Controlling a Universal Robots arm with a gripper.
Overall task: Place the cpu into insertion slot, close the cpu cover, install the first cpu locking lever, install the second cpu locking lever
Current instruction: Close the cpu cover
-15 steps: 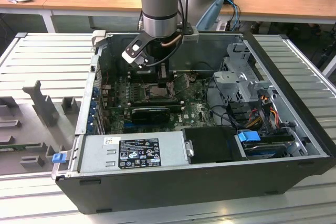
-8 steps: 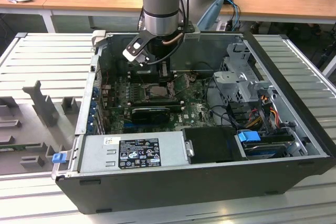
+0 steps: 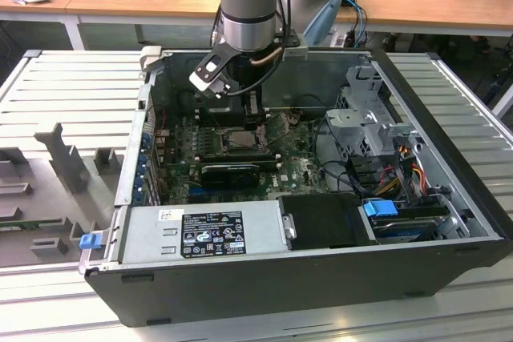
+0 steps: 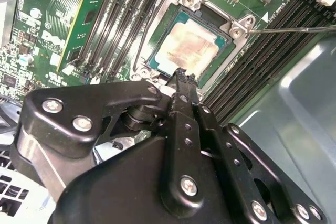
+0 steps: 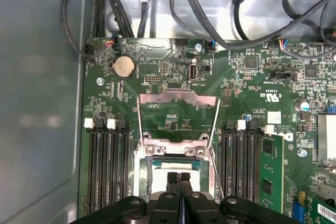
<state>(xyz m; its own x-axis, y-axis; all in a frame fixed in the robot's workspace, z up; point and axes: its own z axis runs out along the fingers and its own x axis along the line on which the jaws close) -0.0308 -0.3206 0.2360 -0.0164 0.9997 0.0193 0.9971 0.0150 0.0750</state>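
Observation:
The cpu (image 4: 186, 51), a square chip with a dull metal top, lies flat inside the insertion slot (image 4: 212, 18) on the green board. My gripper (image 4: 181, 74) is shut, with its black fingertips pressed together just over the chip's near edge and nothing between them. In the first wrist view the gripper (image 5: 179, 178) hangs over the cpu (image 5: 160, 174). The cpu cover (image 5: 177, 96), a silver frame with a square cut-out, stands swung open behind the slot. From the exterior view, the gripper (image 3: 255, 122) reaches down into the case above the insertion slot (image 3: 239, 142).
Thin wire levers (image 5: 214, 124) stand raised beside the cover, one also seen as a lever (image 4: 294, 29). Long black memory slots (image 5: 107, 166) flank the socket. Cables (image 5: 157, 3) run along the case wall. A drive cage (image 3: 373, 122) and power supply (image 3: 204, 234) box sit beside the motherboard.

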